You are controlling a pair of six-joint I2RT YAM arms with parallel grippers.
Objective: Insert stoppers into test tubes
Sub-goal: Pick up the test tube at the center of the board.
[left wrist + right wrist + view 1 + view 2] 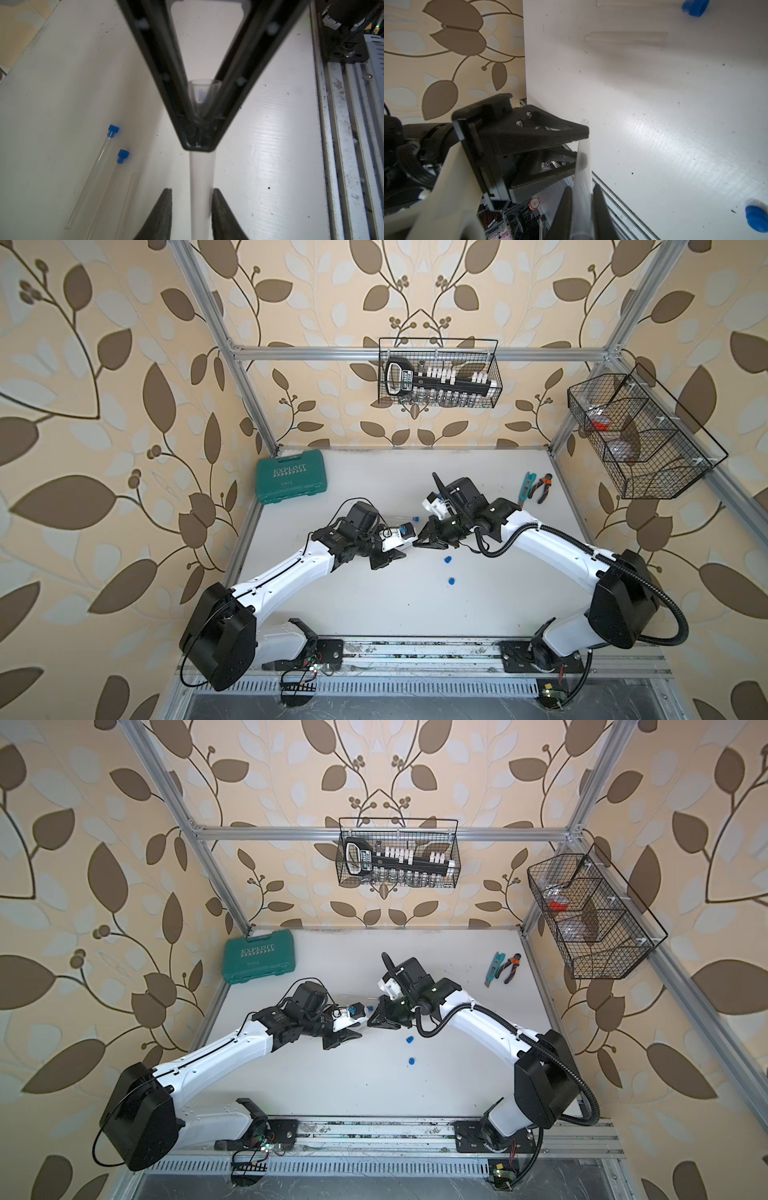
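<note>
A clear test tube is up off the table between both grippers. My right gripper is shut on it near its open mouth. My left gripper stands open around the tube's lower part, one finger touching it, the other apart. In both top views the grippers meet tip to tip at mid-table. Two tubes with blue stoppers in them lie side by side, a bare tube next to them. Two loose stoppers lie on the white table.
A green tool case sits at the back left, with pliers and a cutter at the back right. Wire baskets hang on the frame. The arms' metal base rail runs along the front edge.
</note>
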